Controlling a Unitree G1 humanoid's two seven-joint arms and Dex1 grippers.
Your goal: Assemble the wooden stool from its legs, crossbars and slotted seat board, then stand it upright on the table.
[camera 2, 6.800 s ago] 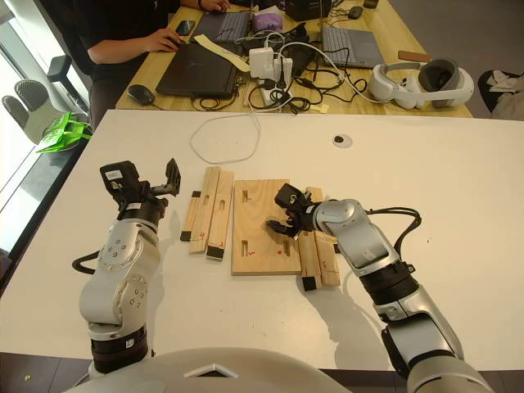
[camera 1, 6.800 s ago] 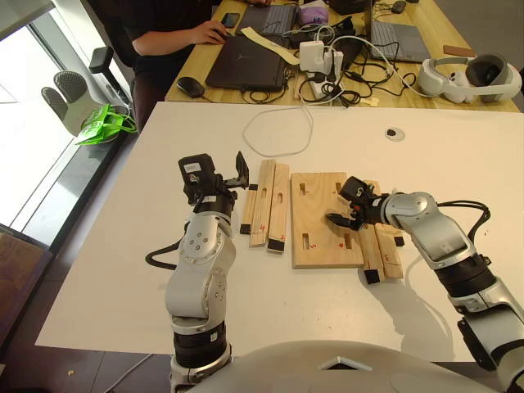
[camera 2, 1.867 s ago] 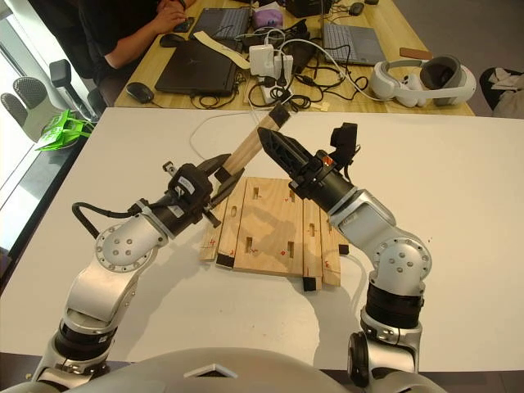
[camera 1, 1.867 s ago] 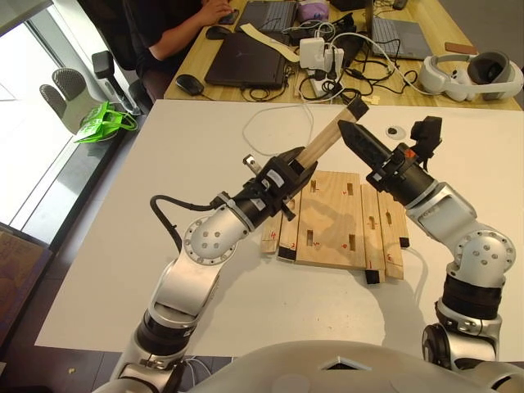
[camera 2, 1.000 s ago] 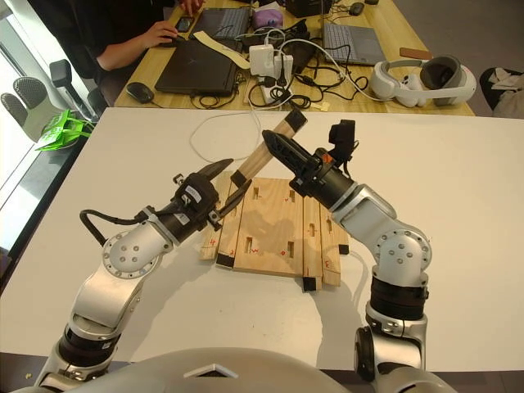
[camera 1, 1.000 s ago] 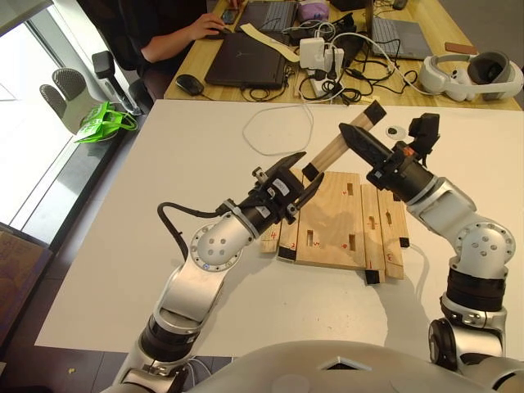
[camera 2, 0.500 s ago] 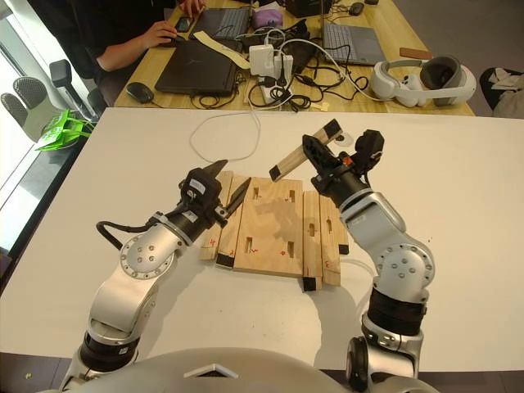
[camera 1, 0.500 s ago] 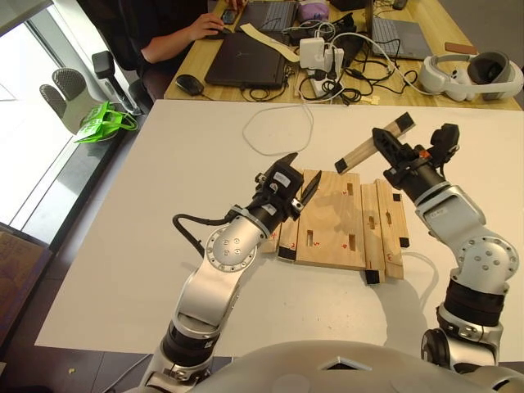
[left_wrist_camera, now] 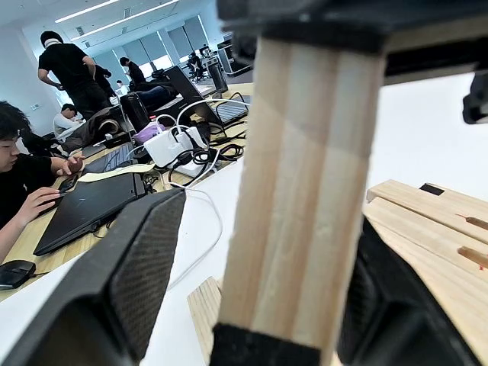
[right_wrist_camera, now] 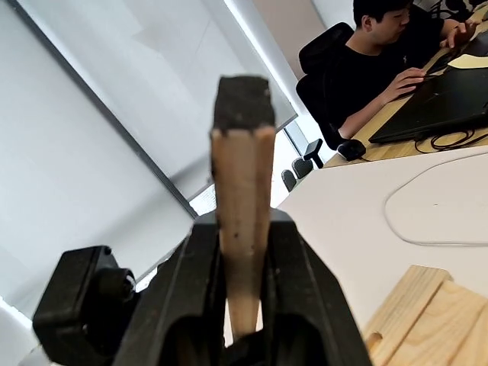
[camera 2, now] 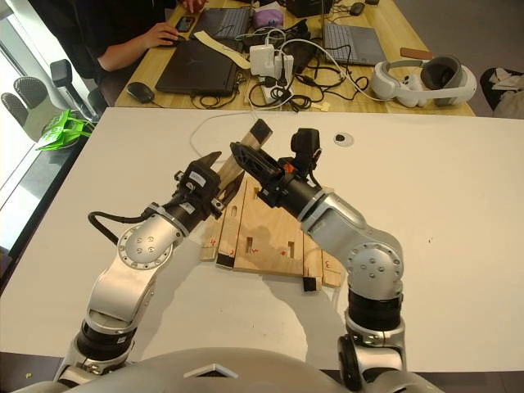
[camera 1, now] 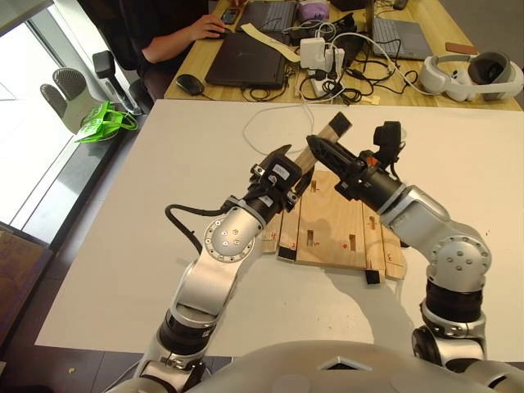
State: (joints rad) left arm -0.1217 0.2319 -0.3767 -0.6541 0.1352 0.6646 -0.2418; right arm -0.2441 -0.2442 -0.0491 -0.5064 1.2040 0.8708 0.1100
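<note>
Holding a stool crossbar (camera 1: 332, 131) above the seat board (camera 1: 332, 229) on the bench (camera 1: 205, 147).
Head view: grips it in the right tool (camera 1: 318, 146), slanting up to far right; brackets its lower left end with the nearer left tool (camera 1: 288, 166). Left wrist: straddles it, fingers (left_wrist_camera: 122, 282) spread. Right wrist: pinches it tight. Red marks (camera 1: 313, 244): unreadable.

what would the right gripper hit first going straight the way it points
Probably nothing close: the right gripper, shut on a crossbar, points away and leftward over the white cable. The left gripper sits just beside that line; depth is unclear.
</note>
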